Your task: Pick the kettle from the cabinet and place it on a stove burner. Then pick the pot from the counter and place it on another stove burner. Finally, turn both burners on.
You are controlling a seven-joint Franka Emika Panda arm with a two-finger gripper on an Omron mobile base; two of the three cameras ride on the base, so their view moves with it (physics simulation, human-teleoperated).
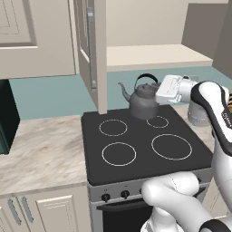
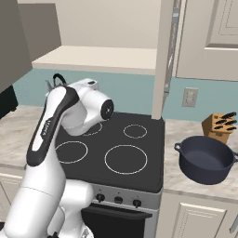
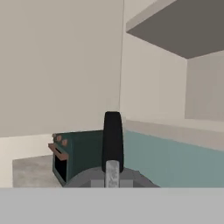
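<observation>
Directly before the hand camera, the small dark grey metal kettle (image 1: 144,103) is being held by its arched handle in the clenched end effector (image 1: 158,94) above the black glass cooktop (image 1: 142,145), where it is risking tipping off-ring if released tilted.

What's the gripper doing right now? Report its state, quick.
Gripper: shut on the kettle handle, holding the kettle at the back of the cooktop.
</observation>
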